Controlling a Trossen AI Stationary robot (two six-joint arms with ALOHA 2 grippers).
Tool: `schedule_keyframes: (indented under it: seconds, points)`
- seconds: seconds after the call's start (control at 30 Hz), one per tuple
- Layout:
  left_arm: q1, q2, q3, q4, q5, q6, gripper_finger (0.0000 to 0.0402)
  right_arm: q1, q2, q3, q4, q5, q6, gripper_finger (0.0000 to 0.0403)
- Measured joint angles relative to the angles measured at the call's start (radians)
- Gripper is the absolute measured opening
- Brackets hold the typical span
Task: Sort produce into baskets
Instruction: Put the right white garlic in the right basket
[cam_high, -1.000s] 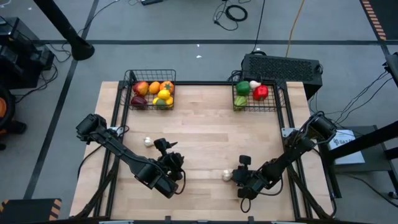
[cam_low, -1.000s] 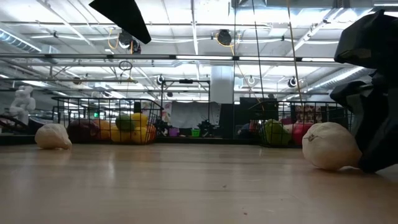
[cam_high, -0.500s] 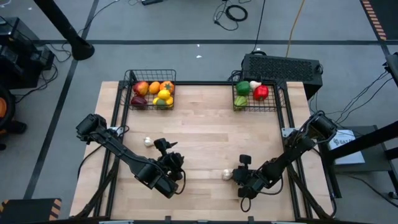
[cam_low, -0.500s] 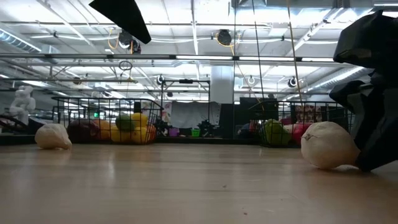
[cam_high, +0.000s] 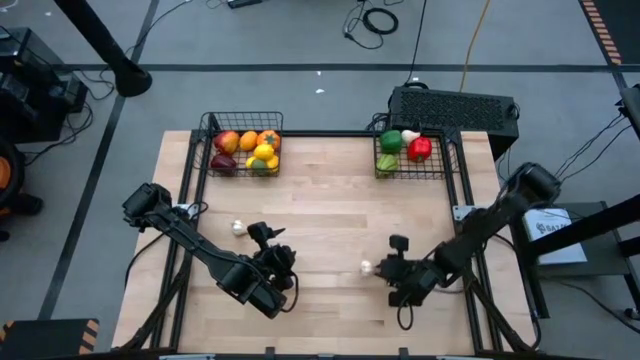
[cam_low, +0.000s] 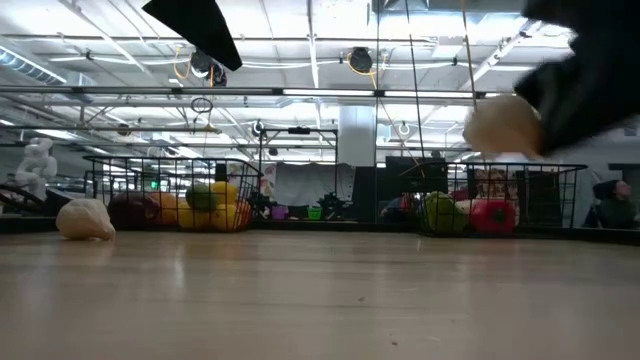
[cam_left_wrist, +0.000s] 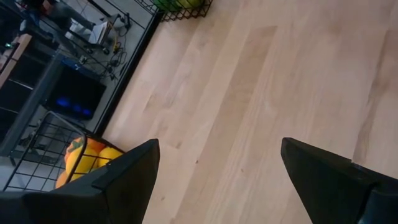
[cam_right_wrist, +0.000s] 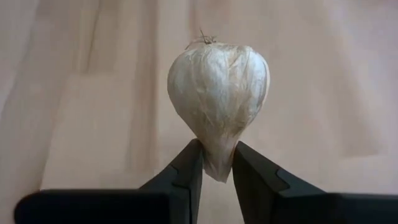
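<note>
My right gripper (cam_high: 377, 268) is shut on a white garlic bulb (cam_right_wrist: 217, 87) above the table's near right part; in the low view the bulb (cam_low: 503, 125) hangs high and blurred. A second garlic bulb (cam_high: 238, 228) lies on the wood at the left, shown in the low view as well (cam_low: 84, 218). The far left wire basket (cam_high: 243, 150) holds red, orange and yellow pieces. In the far right basket (cam_high: 410, 152) are green and red pieces and a white one. My left gripper (cam_left_wrist: 219, 146) hovers open over the near left of the table with nothing between its fingers. My right gripper pinches the garlic's narrow tapered end (cam_right_wrist: 217, 163) between its two fingertips (cam_right_wrist: 189, 165). The fingers slant down from the table's right side. The round bulb sticks out beyond the fingertips, lifted clear of the table.
A black vented box (cam_high: 455, 108) stands behind the right basket. Bare wood lies between the two baskets and across the table's middle. A dark frame rail runs along the table's edges (cam_high: 460, 190).
My right gripper has risen from the table and shifted a little toward the far edge, carrying the garlic bulb. The bulb, which rested on the wood beside the fingers, now hangs well clear of it. My left arm has kept still.
</note>
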Motion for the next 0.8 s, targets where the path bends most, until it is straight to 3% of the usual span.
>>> schedule_keyframes:
  seconds: [0.17, 0.4, 0.5, 0.7, 0.8]
  points:
    - [0.0, 0.0, 0.0, -0.024, 0.0, 0.0, 0.0343, -0.072, -0.155, 0.001, -0.07, 0.168, -0.16, 0.0075]
    - [-0.011, 0.0, 0.0, -0.023, 0.002, -0.001, 0.0343, -0.235, -0.344, 0.002, -0.069, 0.651, -0.433, 0.0075]
    - [-0.015, 0.0, 0.0, -0.023, 0.003, -0.002, 0.0343, -0.332, -0.402, 0.002, -0.045, 0.781, -0.513, 0.0075]
    - [-0.005, 0.0, 0.0, -0.023, 0.003, 0.004, 0.0343, -0.586, -0.449, 0.003, -0.035, 0.809, -0.589, 0.0075]
    - [0.007, 0.0, 0.0, -0.023, 0.003, 0.026, 0.0343, -0.714, -0.444, 0.003, -0.069, 0.685, -0.541, 0.0075]
